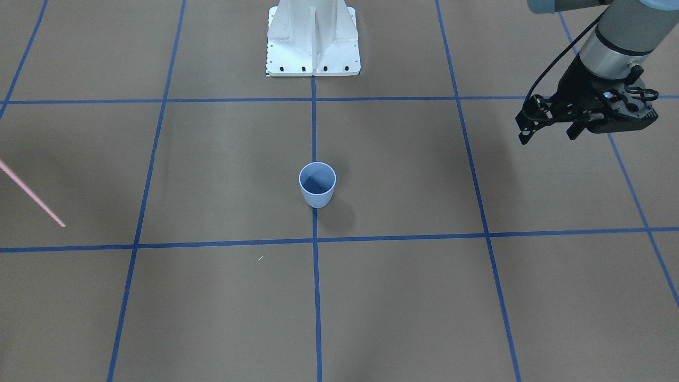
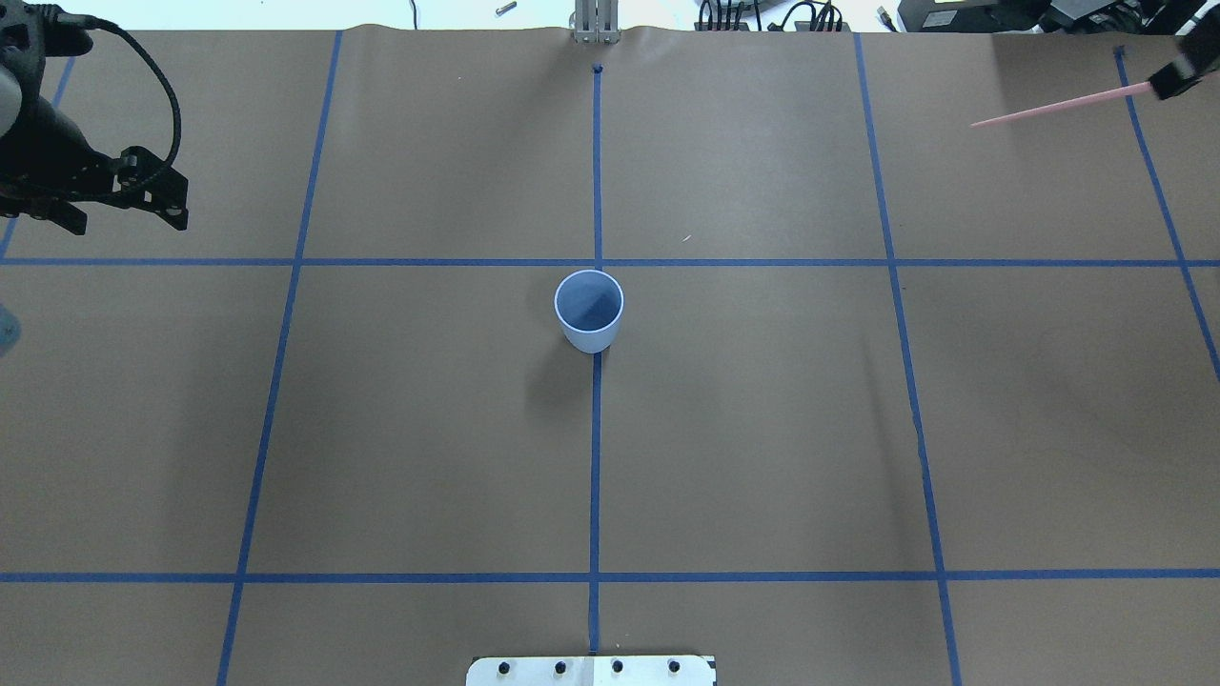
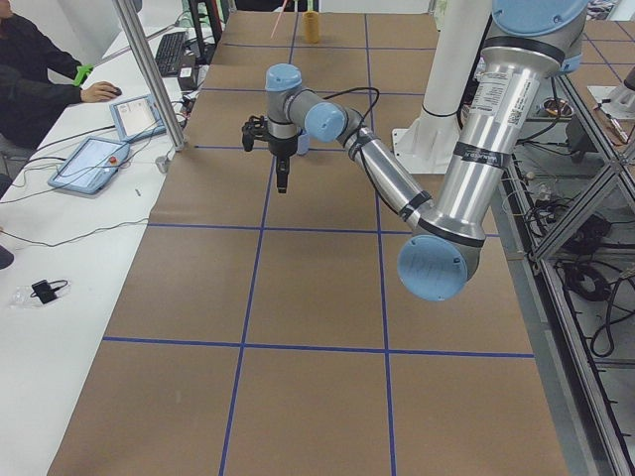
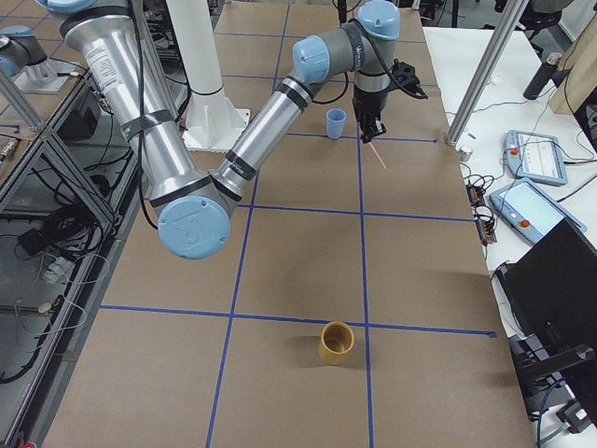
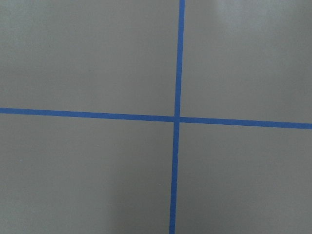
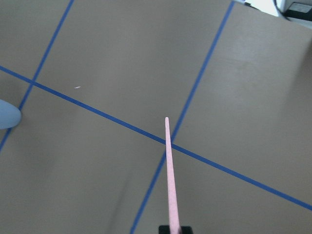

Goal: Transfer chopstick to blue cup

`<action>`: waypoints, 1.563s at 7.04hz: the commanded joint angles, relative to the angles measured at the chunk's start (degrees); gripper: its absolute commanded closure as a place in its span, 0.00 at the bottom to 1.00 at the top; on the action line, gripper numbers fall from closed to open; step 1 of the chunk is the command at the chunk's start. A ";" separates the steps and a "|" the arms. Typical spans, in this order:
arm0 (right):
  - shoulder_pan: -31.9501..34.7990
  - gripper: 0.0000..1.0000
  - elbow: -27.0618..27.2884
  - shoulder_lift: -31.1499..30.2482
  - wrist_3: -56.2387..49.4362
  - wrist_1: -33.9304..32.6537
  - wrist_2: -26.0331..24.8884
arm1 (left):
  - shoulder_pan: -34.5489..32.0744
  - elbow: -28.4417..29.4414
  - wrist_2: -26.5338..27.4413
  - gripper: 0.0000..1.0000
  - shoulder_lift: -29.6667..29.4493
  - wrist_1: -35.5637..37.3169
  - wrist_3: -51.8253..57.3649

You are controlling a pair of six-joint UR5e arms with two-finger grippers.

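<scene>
The blue cup stands upright at the middle of the table on a tape line, also in the front view. My right gripper hangs above the far right corner, shut on the thick end of the pale pink chopstick. The chopstick slants down and away from the fingers, its tip in the air well short of the cup. My left gripper hovers over the far left of the table, open and holding nothing. Its wrist view shows only tape lines.
A tan cup stands at the robot's right end of the table. The robot's white base sits at the near edge. A person at a side desk with tablets and a metal post border the table's far side.
</scene>
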 commanded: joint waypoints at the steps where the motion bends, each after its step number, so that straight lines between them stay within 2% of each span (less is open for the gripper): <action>1: -11.64 1.00 -0.13 4.83 17.27 6.25 -1.20 | -2.25 1.31 -0.04 0.02 0.00 -0.11 2.10; 3: -22.45 1.00 -0.04 11.60 31.24 6.34 -7.94 | -2.79 3.07 -0.04 0.02 0.09 -0.20 3.87; 5: -30.21 1.00 0.22 14.87 40.67 6.25 -15.16 | -3.84 3.95 -0.13 0.02 0.09 -0.20 5.45; 8: -36.11 1.00 -2.75 18.73 42.90 6.25 -20.71 | -4.11 4.57 -0.13 0.02 0.09 -0.20 5.81; 9: -37.35 1.00 -4.77 20.49 44.04 6.16 -21.51 | -4.37 4.57 -0.04 0.02 0.09 -0.20 6.25; 11: -38.85 1.00 -4.97 21.03 44.67 6.25 -22.66 | -4.72 4.66 -0.04 0.02 0.09 -0.20 6.43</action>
